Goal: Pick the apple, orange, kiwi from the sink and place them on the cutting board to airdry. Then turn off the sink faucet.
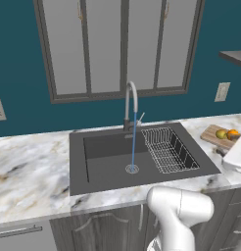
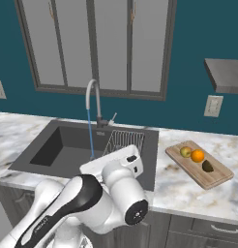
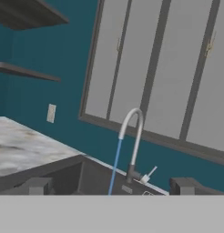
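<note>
We see the apple, yellow-green with a blush, touching the bright orange on the light wooden cutting board; the dark kiwi lies just beside them. The board rests flat on the counter, well off to the side of our jaws. Ahead of the jaws rises the grey gooseneck sink faucet, a blue stream falling from its spout into the dark grey sink, straight onto the round drain.
</note>
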